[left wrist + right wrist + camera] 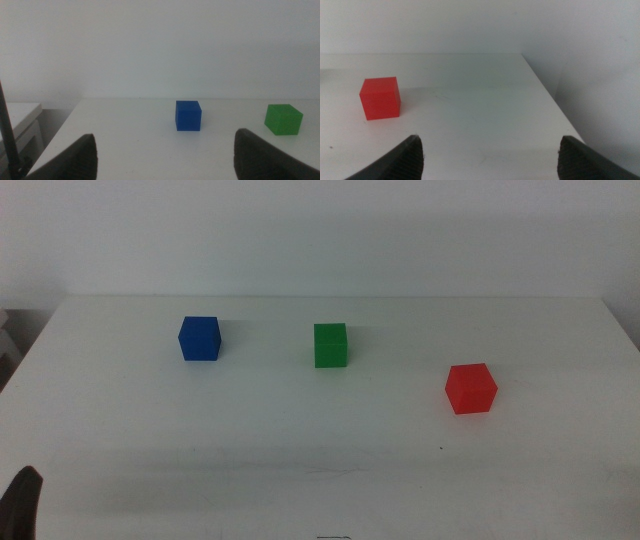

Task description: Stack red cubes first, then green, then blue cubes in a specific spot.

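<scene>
Blue cube [199,338], green cube [331,345], red cube [471,388], apart

Wall [320,230]: plain white, bare, rising behind the far edge.
Surface [300,430]: matte white top, evenly lit, soft shadows.
Side furniture [20,117]: low white unit beside the surface's edge.

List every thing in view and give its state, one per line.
red cube: alone on the table, unstacked, not held.
green cube: alone, unstacked, not held.
blue cube: alone, unstacked, not held.
left gripper: open, empty, waiting short of the blue cube.
right gripper: open, empty, moving, short of the red cube.
table: white, holding all three cubes apart.
</scene>
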You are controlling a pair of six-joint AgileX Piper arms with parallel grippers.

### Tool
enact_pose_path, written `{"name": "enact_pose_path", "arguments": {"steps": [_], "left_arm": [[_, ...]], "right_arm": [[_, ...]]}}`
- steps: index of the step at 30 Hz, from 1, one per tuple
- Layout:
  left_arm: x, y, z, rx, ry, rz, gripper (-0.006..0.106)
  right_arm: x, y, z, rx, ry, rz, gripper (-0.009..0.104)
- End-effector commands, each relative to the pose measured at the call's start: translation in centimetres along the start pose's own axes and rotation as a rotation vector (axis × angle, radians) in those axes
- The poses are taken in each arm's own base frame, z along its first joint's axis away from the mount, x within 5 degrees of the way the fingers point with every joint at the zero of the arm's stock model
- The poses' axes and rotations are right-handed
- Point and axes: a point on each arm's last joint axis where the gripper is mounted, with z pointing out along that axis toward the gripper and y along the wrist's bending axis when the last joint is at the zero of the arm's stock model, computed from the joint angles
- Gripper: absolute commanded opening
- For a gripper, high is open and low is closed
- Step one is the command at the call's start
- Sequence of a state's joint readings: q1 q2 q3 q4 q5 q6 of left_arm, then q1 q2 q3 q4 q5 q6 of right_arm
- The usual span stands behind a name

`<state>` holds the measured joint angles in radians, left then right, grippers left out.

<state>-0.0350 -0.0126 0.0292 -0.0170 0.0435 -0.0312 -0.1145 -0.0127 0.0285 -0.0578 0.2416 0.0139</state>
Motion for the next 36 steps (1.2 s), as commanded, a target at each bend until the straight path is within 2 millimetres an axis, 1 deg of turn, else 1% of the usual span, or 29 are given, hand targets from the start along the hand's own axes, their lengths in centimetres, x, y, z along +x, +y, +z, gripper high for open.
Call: {"name": "enact_pose_path", "arguments": {"steps": [1,4,6,8,10,13,15,16,18,20,23,29,32,36], "left_arm": [[-1.0,0.0,-0.2,0.007,-0.107,-0.02,0.094],[-1.0,0.0,-0.2,0.007,-0.107,-0.02,0.094],[-1.0,0.0,-0.2,0.007,-0.107,-0.02,0.094],[-1.0,0.0,-0.2,0.007,-0.107,-0.02,0.094],[-1.0,0.0,-0.2,0.007,-0.107,-0.02,0.094],[-1.0,0.0,-0.2,0.007,-0.107,-0.02,0.094],[-1.0,0.0,-0.2,0.007,-0.107,-0.02,0.094],[-1.0,0.0,-0.2,0.007,-0.107,-0.02,0.094],[-1.0,0.0,-0.2,0.007,-0.107,-0.02,0.094],[-1.0,0.0,-0.2,0.007,-0.107,-0.02,0.094],[-1.0,0.0,-0.2,0.007,-0.107,-0.02,0.094],[-1.0,0.0,-0.2,0.007,-0.107,-0.02,0.094],[-1.0,0.0,-0.2,0.007,-0.107,-0.02,0.094],[-1.0,0.0,-0.2,0.007,-0.107,-0.02,0.094]], "right_arm": [[-1.4,0.0,-0.3,-0.006,-0.123,0.031,0.085],[-2.3,0.1,-0.4,-0.026,-0.173,0.163,0.085],[-3.8,0.0,-0.3,-0.031,-0.171,0.2,0.085],[-5.8,0.0,-0.3,-0.032,-0.125,0.193,0.085],[-7.7,0.0,0.3,-0.033,-0.016,0.185,0.085],[-11.0,0.0,1.6,-0.042,0.196,0.138,0.085],[-13.1,0.0,2.6,-0.056,0.377,0.102,0.085],[-14.3,0.0,2.9,-0.064,0.43,0.088,0.085],[-15.7,0.0,4.0,-0.075,0.568,0.073,0.085],[-16.6,0.1,5.2,-0.08,0.654,0.071,0.085],[-17.3,0.1,7.0,-0.081,0.691,0.085,0.085],[-16.6,0.9,9.6,-0.119,0.736,0.201,0.085],[-16.1,1.0,10.5,-0.143,0.767,0.178,0.085],[-16.6,1.5,11.8,-0.192,0.789,0.202,0.085]]}}
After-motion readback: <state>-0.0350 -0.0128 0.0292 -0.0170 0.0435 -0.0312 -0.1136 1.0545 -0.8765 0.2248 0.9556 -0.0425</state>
